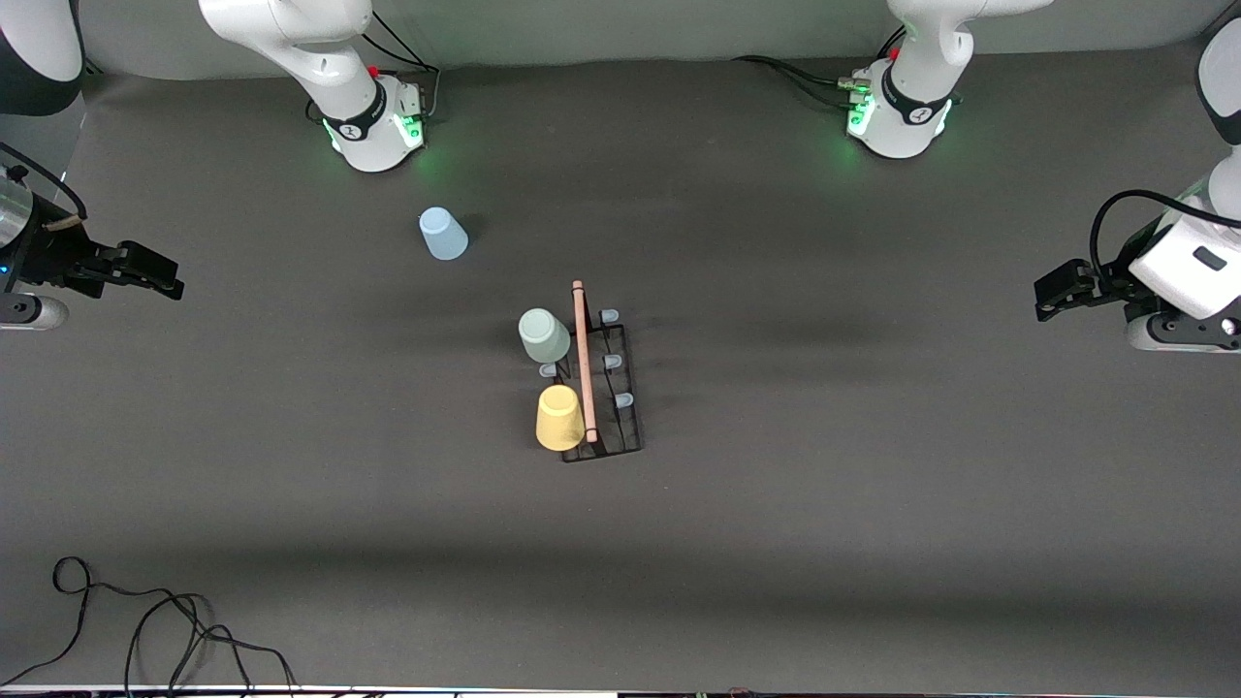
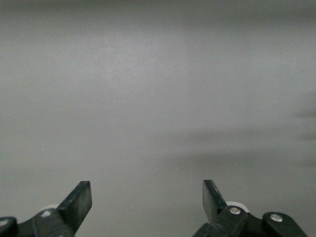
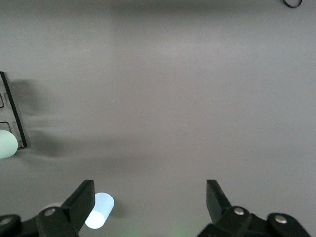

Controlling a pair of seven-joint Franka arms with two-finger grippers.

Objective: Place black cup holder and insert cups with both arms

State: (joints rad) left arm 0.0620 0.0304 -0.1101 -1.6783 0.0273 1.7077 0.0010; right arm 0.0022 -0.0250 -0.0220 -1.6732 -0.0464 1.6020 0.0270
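the black cup holder stands mid-table with the green cup and yellow cup on its prongs. the blue cup sits apart, toward the right arm's base. well away, the left gripper and right gripper hover spread, empty, over the table's ends.

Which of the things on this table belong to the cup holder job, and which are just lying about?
Part of the job:
black cup holder, mid-table
pale green cup and yellow cup, on its prongs
light blue cup, loose on the table, toward the right arm's end
left gripper and right gripper, both open, waiting

Lying about:
black cable
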